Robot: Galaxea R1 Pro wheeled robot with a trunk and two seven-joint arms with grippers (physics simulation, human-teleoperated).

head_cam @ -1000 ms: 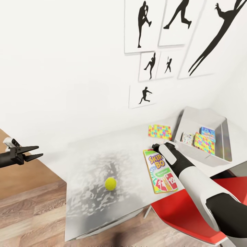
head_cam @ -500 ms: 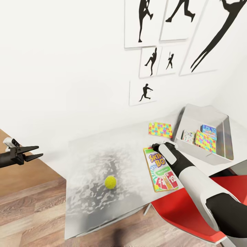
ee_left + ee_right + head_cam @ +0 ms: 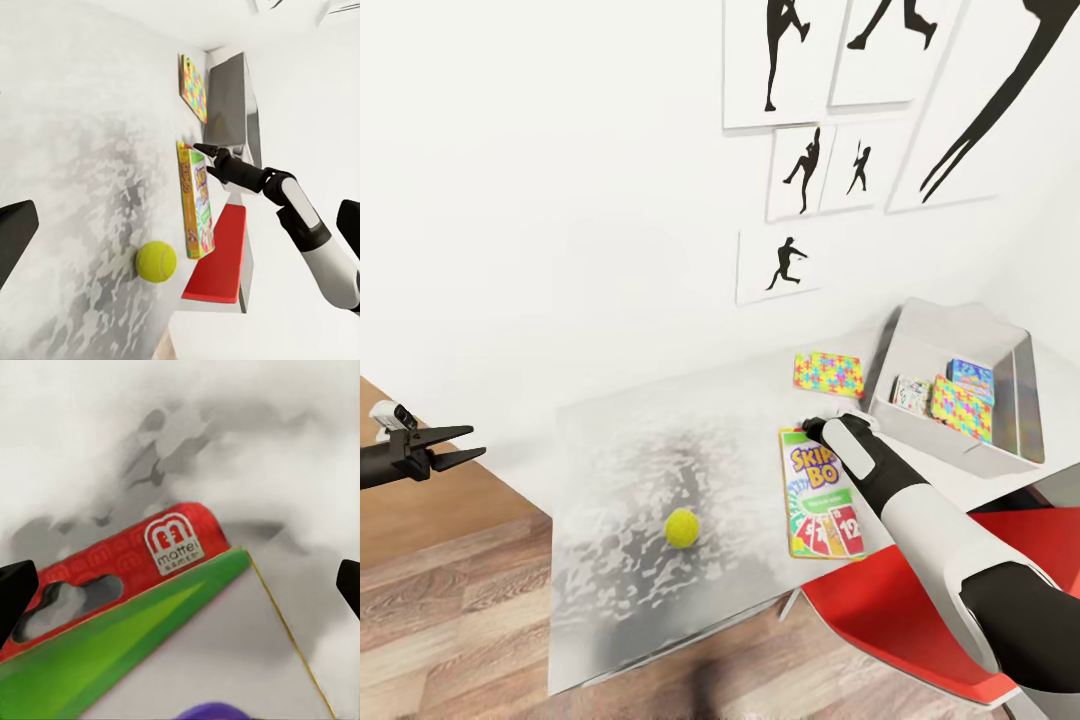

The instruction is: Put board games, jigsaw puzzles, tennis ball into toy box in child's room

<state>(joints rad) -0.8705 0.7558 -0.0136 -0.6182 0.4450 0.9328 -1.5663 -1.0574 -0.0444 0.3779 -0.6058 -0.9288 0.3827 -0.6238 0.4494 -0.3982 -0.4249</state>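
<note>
A glossy white-and-grey mottled counter (image 3: 630, 470) fills the lower middle of the head view. Directly on it lie a yellow-green tennis ball (image 3: 682, 527) near the lower centre, a flat green Skip-Bo card-game box (image 3: 819, 494) to its right, a colourful jigsaw-pattern flat box (image 3: 827, 373) further up, and a grey open toy box (image 3: 956, 345) at the right edge, tilted.

A green card game box (image 3: 820, 492) lies flat at the table's (image 3: 620, 440) middle, yellow ball (image 3: 681, 527) at its 9 o'clock, puzzle (image 3: 827, 373) at 12, grey toy box (image 3: 960, 390) at 2.
</note>
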